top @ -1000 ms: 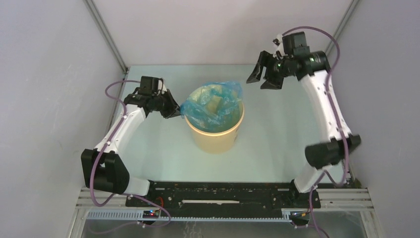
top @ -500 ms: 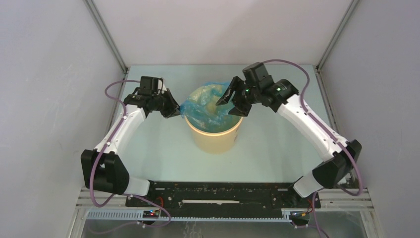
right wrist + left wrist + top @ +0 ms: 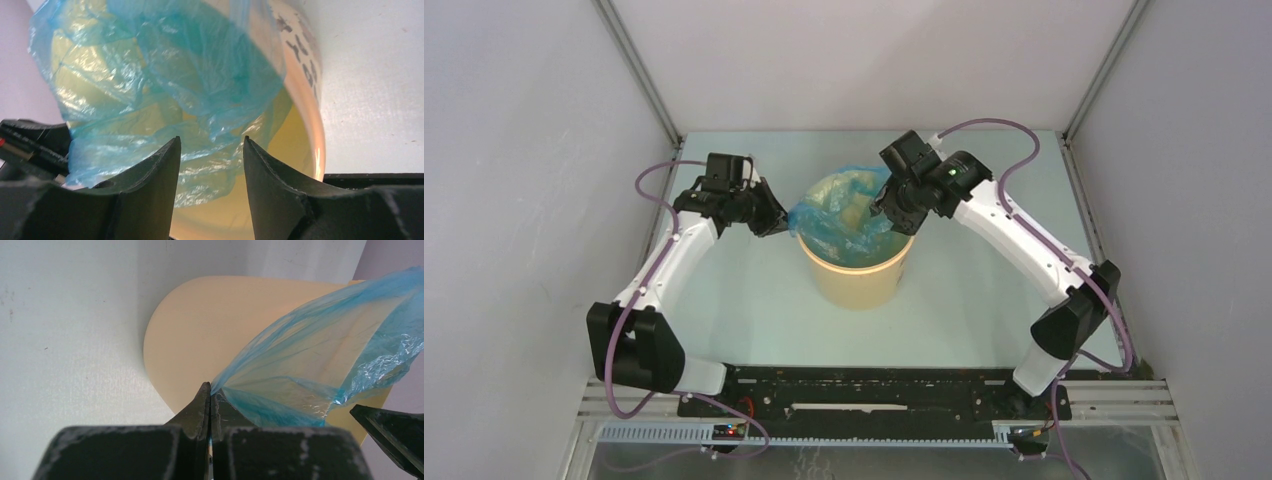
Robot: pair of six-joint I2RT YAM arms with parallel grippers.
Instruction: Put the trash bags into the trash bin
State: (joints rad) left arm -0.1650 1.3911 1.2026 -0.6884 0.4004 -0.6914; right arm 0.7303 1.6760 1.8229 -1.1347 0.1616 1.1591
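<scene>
Top: trash bag (image 3: 852, 215) sits half in the trash bin (image 3: 859, 282), one corner outside the left rim. Left wrist: left gripper (image 3: 210, 399) pinched tight on that corner, probably anchoring it. Right wrist: right gripper (image 3: 212, 150) spread over the bag, likely ready for your next grab.

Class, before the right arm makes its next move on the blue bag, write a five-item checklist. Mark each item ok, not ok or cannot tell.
1. Is the left gripper shut on an edge of the thin translucent light-blue plastic bag? Ok.
2. Is the right gripper open, at the bag over the bucket's mouth? Ok.
3. Is bag film already between the right fingers? Cannot tell; it shows only beyond the gap.
4. Is the pale yellow-tan round plastic bucket upright on the table? Ok.
5. Is the bag wholly inside the bucket? Not ok; part crosses the left rim to the left gripper.
</scene>
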